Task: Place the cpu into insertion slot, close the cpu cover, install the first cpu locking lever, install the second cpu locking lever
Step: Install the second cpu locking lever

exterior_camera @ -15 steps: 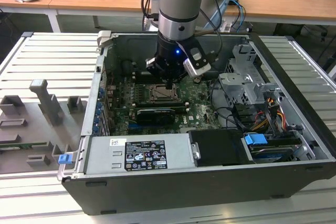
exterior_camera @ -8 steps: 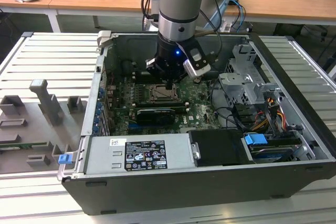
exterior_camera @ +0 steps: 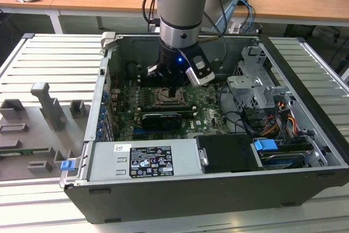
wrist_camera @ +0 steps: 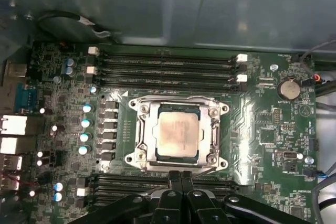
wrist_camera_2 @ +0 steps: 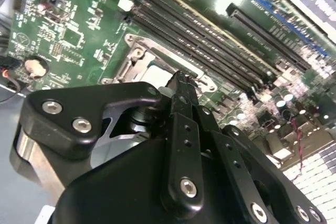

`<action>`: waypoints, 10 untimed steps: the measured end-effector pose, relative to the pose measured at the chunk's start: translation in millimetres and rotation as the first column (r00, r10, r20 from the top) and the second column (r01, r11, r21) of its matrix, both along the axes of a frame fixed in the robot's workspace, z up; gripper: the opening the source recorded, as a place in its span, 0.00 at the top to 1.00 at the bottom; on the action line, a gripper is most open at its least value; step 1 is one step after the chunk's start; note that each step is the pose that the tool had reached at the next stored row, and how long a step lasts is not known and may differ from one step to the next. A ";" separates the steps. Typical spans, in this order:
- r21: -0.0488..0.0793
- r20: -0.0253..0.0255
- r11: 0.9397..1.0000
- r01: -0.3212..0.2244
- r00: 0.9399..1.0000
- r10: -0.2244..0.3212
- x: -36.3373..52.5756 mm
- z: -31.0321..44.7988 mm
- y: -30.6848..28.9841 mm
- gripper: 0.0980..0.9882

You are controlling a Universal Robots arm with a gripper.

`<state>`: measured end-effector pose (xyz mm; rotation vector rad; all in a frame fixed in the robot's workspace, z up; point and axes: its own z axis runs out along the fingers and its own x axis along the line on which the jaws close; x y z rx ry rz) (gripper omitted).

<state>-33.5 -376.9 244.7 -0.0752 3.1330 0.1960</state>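
Note:
In the first wrist view the cpu, a dull silver square, lies flat in the insertion slot on the green board. The cpu cover, a silver frame, lies down around it. My gripper is shut with its fingertips pressed together at the slot's edge, beside a thin wire lever; I cannot tell whether they touch it. The second wrist view has the fingertips over the edge of the cover. In the exterior view the gripper hangs just above the slot inside the open computer case.
Long black memory slots run on both sides of the socket. A black card, the power supply, a drive cage and loose cables crowd the case. Grey fixtures stand at the exterior view's left.

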 end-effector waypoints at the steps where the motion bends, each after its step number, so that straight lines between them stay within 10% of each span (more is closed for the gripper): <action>1: 0.000 0.000 1.000 0.000 1.000 0.000 -1.1 -0.6 -2.9 0.99; 10: 0.016 0.000 1.000 0.000 1.000 0.000 -19.1 -11.7 -8.7 0.99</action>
